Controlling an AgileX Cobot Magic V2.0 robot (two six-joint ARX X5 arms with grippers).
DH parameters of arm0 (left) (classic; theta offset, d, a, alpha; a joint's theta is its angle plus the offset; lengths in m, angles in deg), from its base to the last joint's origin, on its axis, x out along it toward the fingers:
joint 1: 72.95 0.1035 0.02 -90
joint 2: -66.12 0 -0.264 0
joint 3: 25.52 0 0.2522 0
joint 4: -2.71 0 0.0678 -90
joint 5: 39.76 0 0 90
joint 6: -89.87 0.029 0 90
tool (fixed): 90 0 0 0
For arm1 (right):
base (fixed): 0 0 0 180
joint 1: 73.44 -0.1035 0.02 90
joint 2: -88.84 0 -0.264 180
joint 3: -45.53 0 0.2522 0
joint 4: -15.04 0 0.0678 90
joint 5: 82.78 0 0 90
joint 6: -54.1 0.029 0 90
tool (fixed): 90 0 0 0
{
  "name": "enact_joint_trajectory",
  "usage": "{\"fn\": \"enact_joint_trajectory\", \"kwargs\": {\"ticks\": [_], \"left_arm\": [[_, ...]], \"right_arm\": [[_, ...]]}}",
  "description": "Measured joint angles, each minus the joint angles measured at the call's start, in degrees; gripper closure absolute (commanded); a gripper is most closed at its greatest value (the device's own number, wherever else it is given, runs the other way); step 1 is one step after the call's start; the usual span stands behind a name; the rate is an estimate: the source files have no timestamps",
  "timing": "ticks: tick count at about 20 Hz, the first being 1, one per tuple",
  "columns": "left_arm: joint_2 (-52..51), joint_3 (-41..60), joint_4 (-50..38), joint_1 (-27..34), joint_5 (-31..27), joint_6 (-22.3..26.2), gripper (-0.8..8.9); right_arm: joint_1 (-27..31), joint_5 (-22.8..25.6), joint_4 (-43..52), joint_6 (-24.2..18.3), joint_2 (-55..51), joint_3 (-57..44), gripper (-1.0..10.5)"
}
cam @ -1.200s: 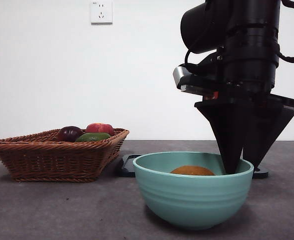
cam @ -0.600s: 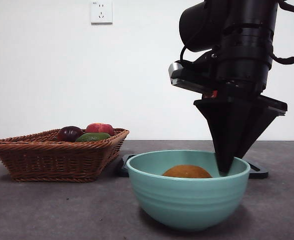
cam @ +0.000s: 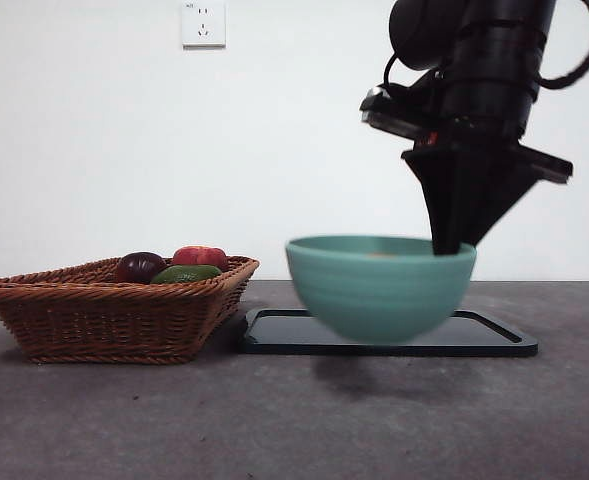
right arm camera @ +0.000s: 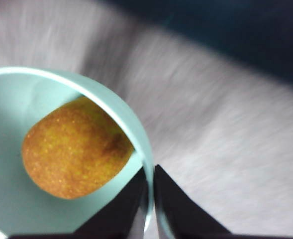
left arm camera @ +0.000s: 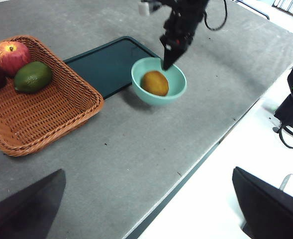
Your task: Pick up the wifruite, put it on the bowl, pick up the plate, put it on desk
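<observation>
Front view: over your grey desk, the right gripper pinches one bowl aloft in front of one black tray. Left wrist view: one wifruite sits inside; the left gripper is spread wide, holding nothing. Right wrist view: jaws clamp the rim.

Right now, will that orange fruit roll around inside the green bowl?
Probably a little. The wifruite is rounded and lies loose in the smooth, curved bowl, which the right gripper holds by one rim, off the desk. That one-sided pinch may tilt it; the high walls should keep the fruit in.

Black arm, looped cable, tapered end effector.
</observation>
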Motion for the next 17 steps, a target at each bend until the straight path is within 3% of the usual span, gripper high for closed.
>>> {"fn": "enact_joint_trajectory", "kwargs": {"ticks": [11,17], "left_arm": [[0.0,0.0,0.0,0.0,0.0,0.0,2.51],[0.0,0.0,0.0,0.0,0.0,0.0,2.51]], "right_arm": [[7.5,0.0,-12.5,-7.9,28.3,37.5,9.4],[8.2,0.3,-12.2,-9.4,33.0,40.8,9.3]]}}
